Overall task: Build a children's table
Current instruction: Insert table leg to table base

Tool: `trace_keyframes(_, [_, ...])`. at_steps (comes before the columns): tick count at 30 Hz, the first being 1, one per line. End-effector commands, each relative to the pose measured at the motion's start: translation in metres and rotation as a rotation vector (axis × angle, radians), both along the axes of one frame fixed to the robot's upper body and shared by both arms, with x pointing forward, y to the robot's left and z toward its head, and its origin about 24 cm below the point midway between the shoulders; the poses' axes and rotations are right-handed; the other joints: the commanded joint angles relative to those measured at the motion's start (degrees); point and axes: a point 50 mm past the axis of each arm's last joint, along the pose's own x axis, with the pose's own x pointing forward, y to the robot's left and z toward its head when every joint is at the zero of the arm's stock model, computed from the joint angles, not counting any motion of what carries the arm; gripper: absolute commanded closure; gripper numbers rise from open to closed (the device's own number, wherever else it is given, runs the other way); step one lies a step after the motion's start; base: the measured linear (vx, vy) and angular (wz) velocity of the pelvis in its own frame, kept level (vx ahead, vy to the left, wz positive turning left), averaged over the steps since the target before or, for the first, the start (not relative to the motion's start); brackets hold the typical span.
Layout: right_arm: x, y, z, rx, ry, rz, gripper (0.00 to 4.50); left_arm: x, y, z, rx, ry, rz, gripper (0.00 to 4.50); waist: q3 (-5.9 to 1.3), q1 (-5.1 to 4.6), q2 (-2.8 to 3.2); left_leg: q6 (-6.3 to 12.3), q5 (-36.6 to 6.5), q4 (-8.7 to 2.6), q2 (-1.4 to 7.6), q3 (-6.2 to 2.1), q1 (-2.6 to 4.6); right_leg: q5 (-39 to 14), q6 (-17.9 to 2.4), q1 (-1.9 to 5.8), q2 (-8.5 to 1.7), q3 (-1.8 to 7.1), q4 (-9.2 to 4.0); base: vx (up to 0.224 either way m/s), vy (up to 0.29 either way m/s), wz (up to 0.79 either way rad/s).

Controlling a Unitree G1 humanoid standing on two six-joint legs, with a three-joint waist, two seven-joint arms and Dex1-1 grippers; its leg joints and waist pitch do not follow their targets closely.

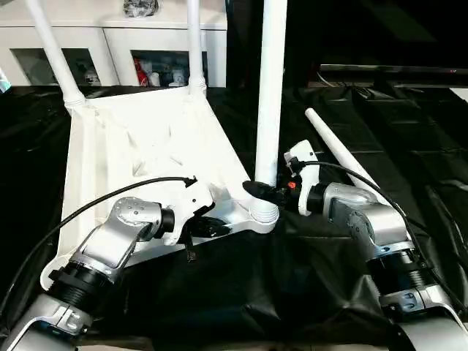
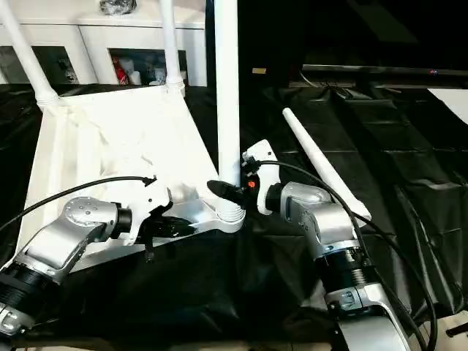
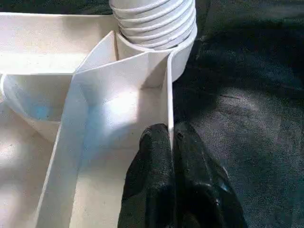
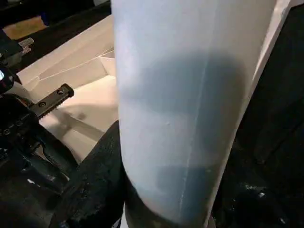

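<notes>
1. The table top (image 1: pixel 139 139) lies upside down on the black cloth (image 1: pixel 241 292) in front of me, ribbed underside up, its long sides running away from me toward the white cabinet (image 1: pixel 110 44). Two legs (image 1: pixel 51 51) stand in the far corner sockets.

2. A third leg (image 1: pixel 270 95) stands upright in the near corner socket (image 1: pixel 263 214) on my right side of the top. Its long axis is vertical, thick ribbed end down in the socket, narrow end pointing up out of view.

3. The fourth leg (image 1: pixel 340 157) lies loose on the cloth to the right of the top, well apart from it. Its long axis runs diagonally, the narrow rounded tip pointing away from me and leftward, the thicker end nearer my right arm. That arm, I judge, is the one to fetch it.

4. My right gripper (image 1: pixel 265 191) is clamped around the upright leg just above the socket, one finger (image 4: pixel 95 185) pressed against the tube.

5. My left gripper (image 3: pixel 172 142) pinches the thin rim wall of the top just beside that socket, fingers closed on it, steadying the top.
</notes>
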Motion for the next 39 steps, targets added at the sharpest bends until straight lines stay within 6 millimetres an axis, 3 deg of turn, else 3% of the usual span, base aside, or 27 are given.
trace_keyframes(1, [0.001, -0.005, -0.005, -0.022, 0.016, -0.023, 2.6, 0.0, -0.012, 0.02, -0.088, -0.057, -0.074, 4.5, -4.02, -0.12, -0.12, -1.99, -16.6, -4.23, 1.63, -1.11, 1.52, -22.4, -7.7, 2.17, -3.62, 2.53, -5.01, 0.0, 0.0, 0.0])
trace_keyframes(11, [0.003, -0.016, -0.012, 0.09, 0.056, -0.128, 2.61, 0.002, -0.014, 0.021, -0.095, -0.058, -0.06, 4.5, -4.12, -0.16, -0.01, -1.99, -17.0, -4.19, 1.62, -1.1, 1.58, -21.5, -8.5, 2.23, -3.69, 2.5, -4.97, 0.0, 0.0, 0.0])
trace_keyframes(22, [-0.009, -0.02, -0.037, 0.17, 0.09, -0.192, 2.61, 0.008, -0.011, 0.023, -0.092, -0.072, -0.019, 4.5, -4.1, -0.1, 0.09, -1.9, -17.6, -4.27, 1.68, -1.11, 1.64, -21.9, -8.4, 2.18, -3.76, 2.49, -5.14, 0.0, 0.0, 0.0])
trace_keyframes(23, [-0.01, -0.02, -0.039, 0.184, 0.092, -0.199, 2.61, 0.009, -0.011, 0.023, -0.091, -0.074, -0.015, 4.5, -4.07, -0.08, 0.46, -1.97, -17.8, -4.29, 1.65, -1.19, 1.64, -22.2, -8.4, 2.16, -3.78, 2.5, -5.13, 0.0, 0.0, 0.0])
trace_keyframes(25, [-0.012, -0.022, -0.042, 0.206, 0.096, -0.214, 2.61, 0.01, -0.011, 0.023, -0.09, -0.076, -0.012, 4.5, -4.07, -0.13, 0.29, -1.92, -18.1, -4.35, 1.67, -1.18, 1.7, -22.2, -8.4, 2.12, -3.68, 2.46, -5.23, 0.0, 0.0, 0.0])
trace_keyframes(26, [-0.013, -0.023, -0.044, 0.215, 0.094, -0.226, 2.61, 0.01, -0.011, 0.023, -0.089, -0.077, -0.01, 4.5, -4.11, -0.14, 0.66, -2.07, -18.3, -4.37, 1.68, -1.22, 1.7, -21.8, -8.7, 2.13, -3.65, 2.45, -5.15, 0.0, 0.0, 0.0])
trace_keyframes(27, [-0.014, -0.024, -0.045, 0.223, 0.091, -0.233, 2.61, 0.011, -0.011, 0.024, -0.087, -0.077, -0.009, 4.5, -4.08, -0.21, 0.51, -2.06, -18.5, -4.39, 1.66, -1.18, 1.66, -21.7, -8.7, 2.12, -3.61, 2.44, -5.22, 0.0, 0.0, 0.0])
trace_keyframes(34, [-0.026, -0.027, -0.05, 0.21, 0.013, -0.241, 2.61, 0.015, -0.009, 0.025, -0.076, -0.086, 0.004, 4.5, -3.99, 0.03, 0.97, -2.29, -21.2, -4.51, 1.67, -1.29, 2.06, -23.4, -8.3, 1.96, -3.69, 2.38, -5.61, 0.0, 0.0, 0.0])
trace_keyframes(39, [-0.033, -0.028, -0.051, 0.179, -0.056, -0.239, 2.61, 0.016, -0.008, 0.025, -0.072, -0.09, 0.009, 4.5, -3.93, -0.03, 0.94, -1.99, -21.6, -4.6, 1.65, -1.41, 1.93, -25.5, -7.7, 2.0, -3.8, 2.29, -5.9, 0.0, 0.0, 0.0])
